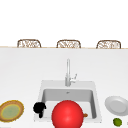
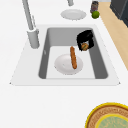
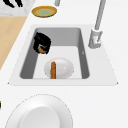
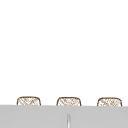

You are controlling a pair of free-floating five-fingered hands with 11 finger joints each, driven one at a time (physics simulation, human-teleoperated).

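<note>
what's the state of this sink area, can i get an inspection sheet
surface: white counter with a grey sink
job's things: small brown piece in the right hand; long brown roll lying on the sink plate
clutter: yellow-rimmed plate, counter plate and lime on the counter; red ball before the sink in the front view
hands: right hand curled round the brown piece over the basin; left hand by the sink's left rim
cables: nothing seen
surroundings: faucet; wicker chairs behind the counter
</note>
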